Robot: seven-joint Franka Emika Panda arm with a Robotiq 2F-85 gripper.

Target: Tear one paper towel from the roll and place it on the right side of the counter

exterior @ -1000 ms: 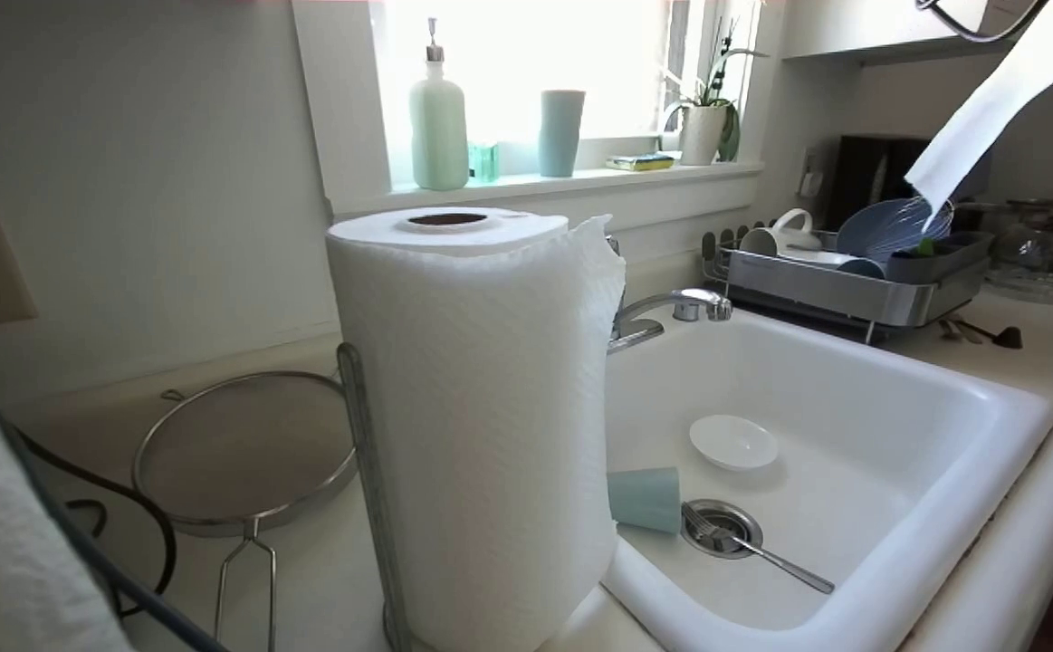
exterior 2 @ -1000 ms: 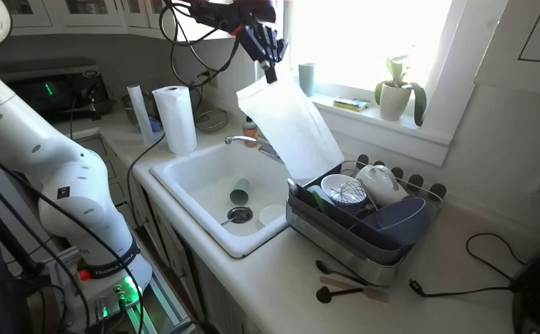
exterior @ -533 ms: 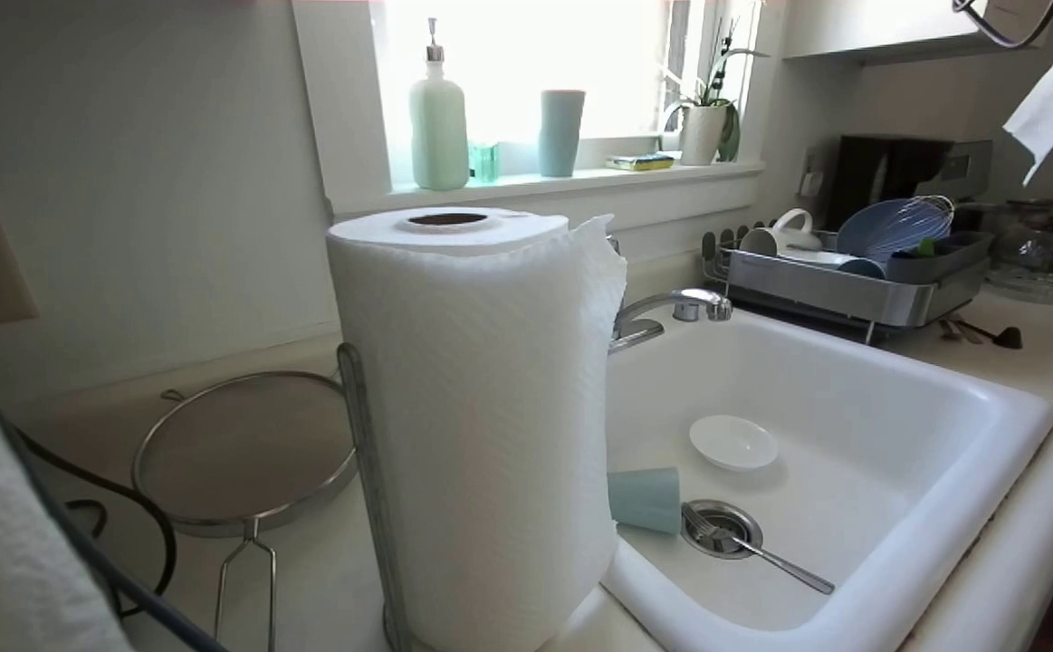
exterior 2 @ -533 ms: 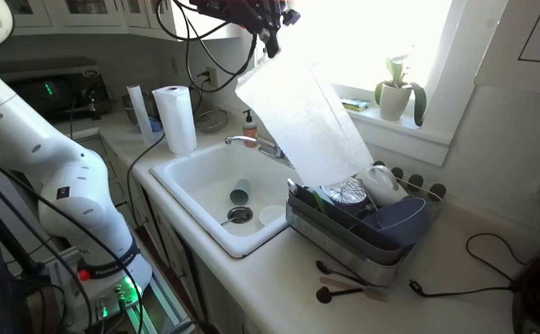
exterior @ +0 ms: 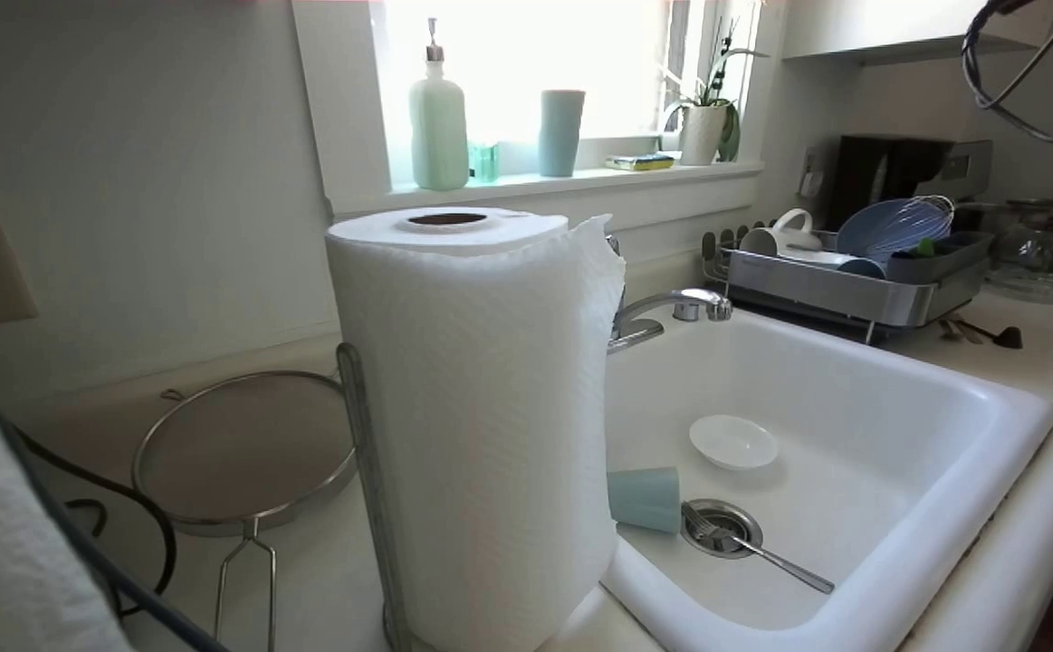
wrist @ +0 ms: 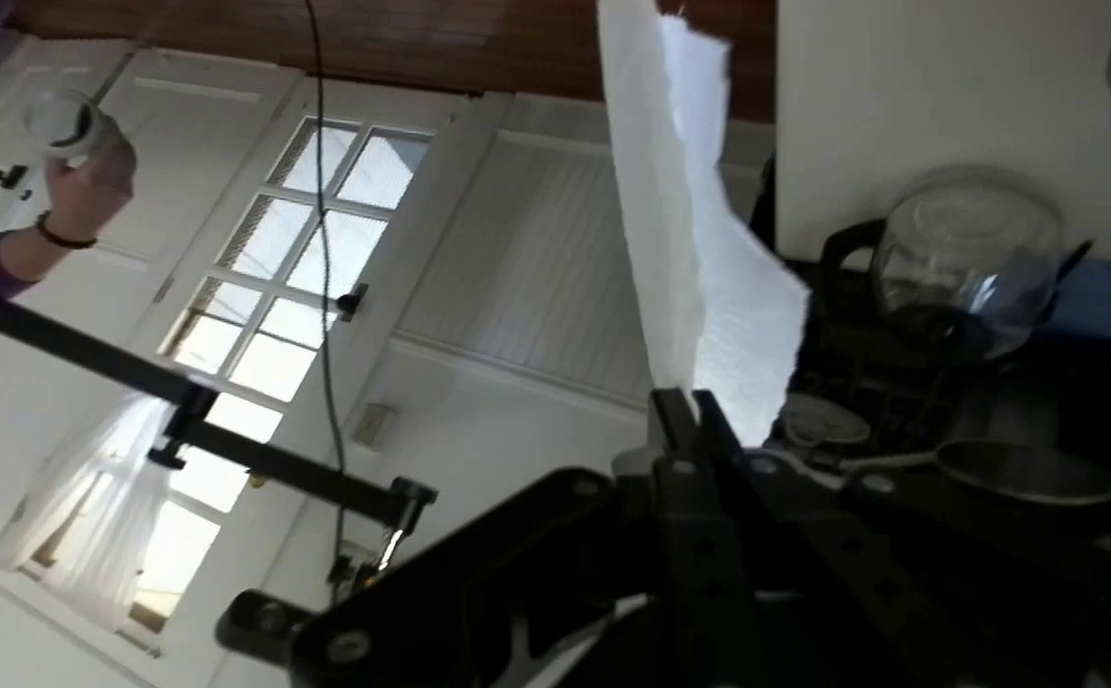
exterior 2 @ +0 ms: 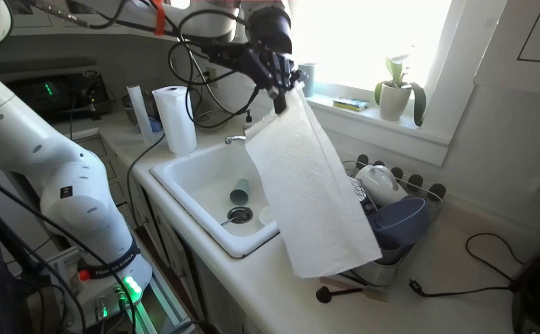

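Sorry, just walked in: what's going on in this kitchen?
A robot arm is holding a paper towel pinched in its gripper. It is off the roll, which stands upright beside the sink. In an exterior view it hangs limp in front of the dish rack, not yet laid on the counter.

A Robotiq gripper [exterior 2: 280, 104] pinches a white paper towel [exterior 2: 314, 195] near its top, the sheet hanging aslant in front of a loaded dish rack [exterior 2: 381, 273]; the paper-towel roll [exterior 2: 175, 123] stands upright on the pale counter [exterior 2: 418, 320] beyond the sink [exterior 2: 237, 243]; inside the sink, a blue-green cup [exterior 2: 240, 191] lies on its side.
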